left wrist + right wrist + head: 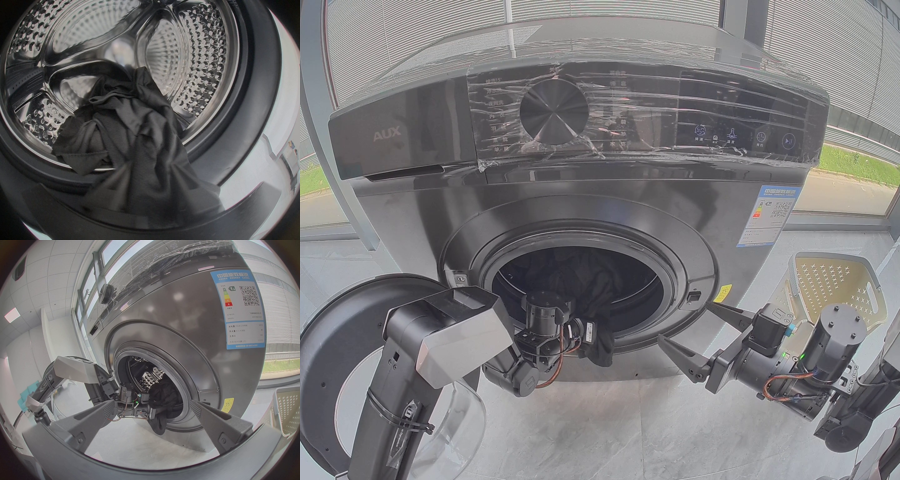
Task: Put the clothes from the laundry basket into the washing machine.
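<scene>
The washer (581, 200) stands with its door (337, 337) swung open to the left. 1 black cloth (134, 140) lies partly inside the drum (187, 47), with its near end draped out over the lower rim of the opening. The left gripper (587, 334) sits right at that rim, against the hanging cloth; I cannot tell whether it grips it. The right gripper (682, 320) hovers off to the right of the opening, jaws spread wide and empty. The basket (837, 281) stands on the floor beside the washer, behind the right arm.

We see a matt black cloth garment (140, 140), a shiny perforated steel drum (203, 62), and a matt perforated plastic laundry basket (831, 281).
</scene>
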